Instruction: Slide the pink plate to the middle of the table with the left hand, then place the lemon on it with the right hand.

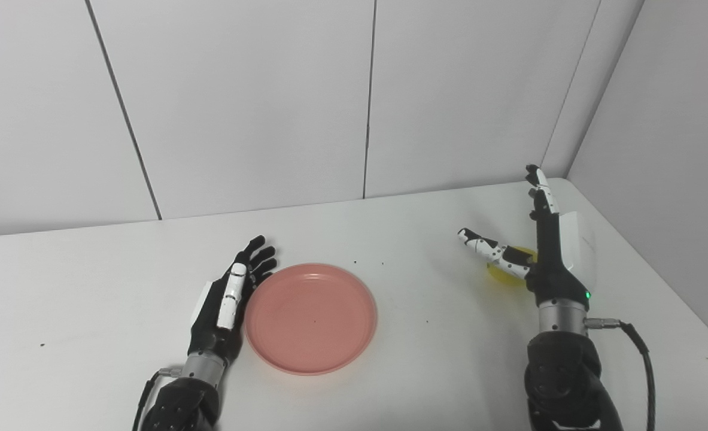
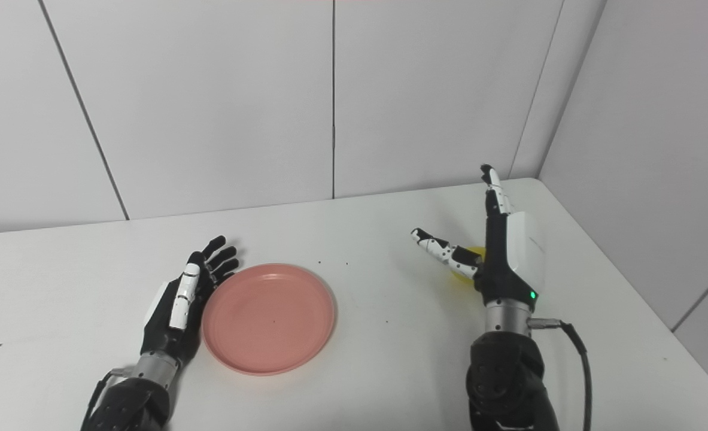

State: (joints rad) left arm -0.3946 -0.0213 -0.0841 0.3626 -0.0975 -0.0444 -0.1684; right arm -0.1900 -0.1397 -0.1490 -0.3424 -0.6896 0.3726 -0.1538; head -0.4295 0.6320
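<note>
The pink plate (image 1: 310,318) lies flat and empty on the white desk (image 1: 90,311), a little left of the desk's middle, its left rim just beside the left hand (image 1: 229,302). That hand stands on its edge with the palm turned toward the plate, its fingers (image 1: 258,257) stretched out straight and a little apart, holding nothing; whether it actually touches the rim cannot be told. Well apart to the right, the lemon (image 1: 509,272) rests on the desk near the far right corner, largely hidden behind the right hand (image 1: 554,257). The right hand is upright and spread wide, fingers pointing up and the thumb (image 1: 486,248) reaching out leftward over the fruit, not closed on it. A few dark specks dot the desk around the plate.
</note>
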